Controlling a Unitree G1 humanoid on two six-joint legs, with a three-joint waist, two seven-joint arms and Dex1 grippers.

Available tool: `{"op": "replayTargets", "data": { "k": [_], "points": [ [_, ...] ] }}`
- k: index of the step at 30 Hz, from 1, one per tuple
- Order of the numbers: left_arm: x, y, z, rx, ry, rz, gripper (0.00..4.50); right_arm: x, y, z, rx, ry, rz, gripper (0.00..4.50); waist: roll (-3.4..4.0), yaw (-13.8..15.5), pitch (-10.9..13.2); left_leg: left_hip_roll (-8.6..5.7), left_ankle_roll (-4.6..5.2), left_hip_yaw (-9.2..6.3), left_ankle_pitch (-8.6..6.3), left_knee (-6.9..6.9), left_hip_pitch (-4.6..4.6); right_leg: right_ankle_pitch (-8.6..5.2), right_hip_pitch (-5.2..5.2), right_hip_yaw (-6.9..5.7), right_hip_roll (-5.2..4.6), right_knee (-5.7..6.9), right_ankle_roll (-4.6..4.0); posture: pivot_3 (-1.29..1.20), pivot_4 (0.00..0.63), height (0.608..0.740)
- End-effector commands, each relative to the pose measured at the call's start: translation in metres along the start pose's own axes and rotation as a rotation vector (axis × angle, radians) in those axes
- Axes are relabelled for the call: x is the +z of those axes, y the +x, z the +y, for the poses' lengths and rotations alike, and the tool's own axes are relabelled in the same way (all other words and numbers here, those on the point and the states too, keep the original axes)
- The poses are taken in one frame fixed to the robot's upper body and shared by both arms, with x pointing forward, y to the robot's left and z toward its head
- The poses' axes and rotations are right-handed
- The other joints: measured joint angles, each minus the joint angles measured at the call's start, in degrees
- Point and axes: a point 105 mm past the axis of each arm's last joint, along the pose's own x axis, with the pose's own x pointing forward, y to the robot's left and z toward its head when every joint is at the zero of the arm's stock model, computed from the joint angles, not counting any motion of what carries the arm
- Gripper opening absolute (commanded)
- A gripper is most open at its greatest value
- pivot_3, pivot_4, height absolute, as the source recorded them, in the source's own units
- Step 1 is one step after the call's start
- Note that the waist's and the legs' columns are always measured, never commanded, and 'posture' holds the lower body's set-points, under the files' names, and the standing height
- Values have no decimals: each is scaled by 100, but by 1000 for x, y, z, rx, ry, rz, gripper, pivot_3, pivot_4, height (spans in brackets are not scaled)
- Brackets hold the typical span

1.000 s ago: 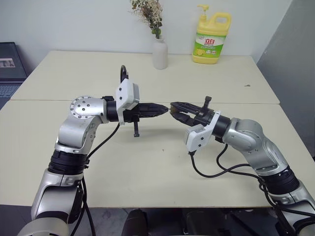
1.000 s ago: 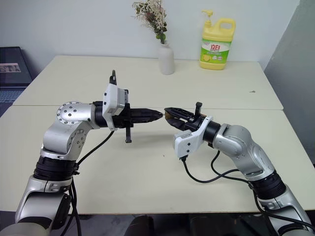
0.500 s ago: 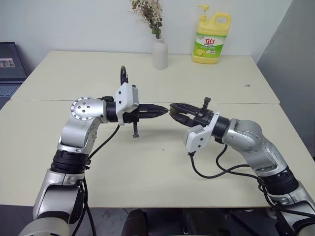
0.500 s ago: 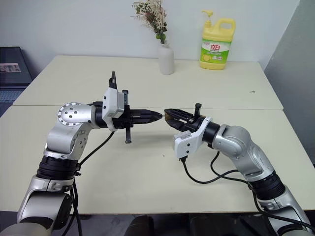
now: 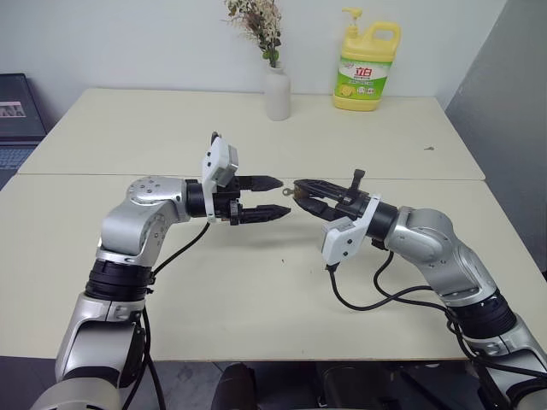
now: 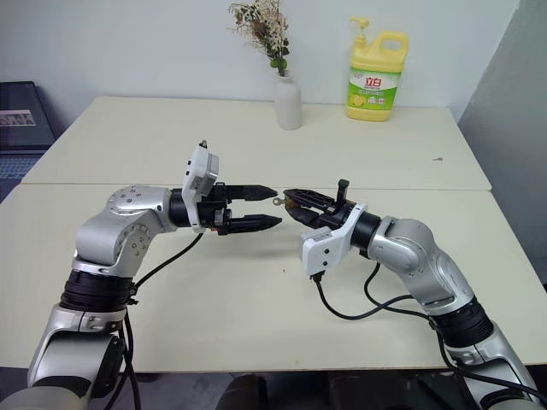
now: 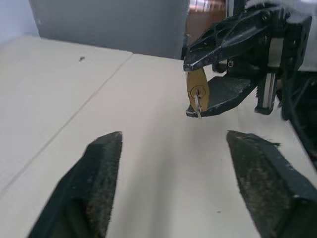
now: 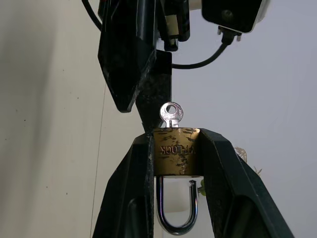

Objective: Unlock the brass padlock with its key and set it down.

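Padlock (image 8: 175, 151) — key (image 8: 171, 114) inserted — clamped in right jaws; left jaws wide, empty; vase (image 5: 277, 92), bottle (image 5: 367, 70) behind.

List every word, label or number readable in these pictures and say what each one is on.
"LOCK": stamped on the brass padlock, end of a longer stamp; the letters before it are too worn to read.
Two red Chinese characters on the yellow detergent bottle's label; they look like "立白", not certain. The smaller print there is too small to read.
Nothing readable on the key.
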Motion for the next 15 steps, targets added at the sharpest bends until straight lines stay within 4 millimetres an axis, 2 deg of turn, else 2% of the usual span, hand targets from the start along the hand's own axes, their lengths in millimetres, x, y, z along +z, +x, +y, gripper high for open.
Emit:
{"op": "replayTargets", "data": {
  "k": [1,8,15],
  "points": [
    [27,2,-9,-13,-39,-71,3734,6,-2,-11,-40,-17,-23,928,0,3,0,0,0,-2,0,0,0,0,0,-1,0,0,0,0,150,740],
    [35,7,-10,9,-72,-79,3734,6,-2,-11,-37,-13,-24,928,0,4,0,-2,-1,-8,1,3,4,0,1,-4,0,15,-1,0,150,740],
    [32,15,-12,4,-69,-61,3734,7,-2,-12,-36,-13,-26,928,0,6,0,-3,-2,-11,1,5,6,-1,1,-5,0,22,-3,0,150,740]
  ]
}}
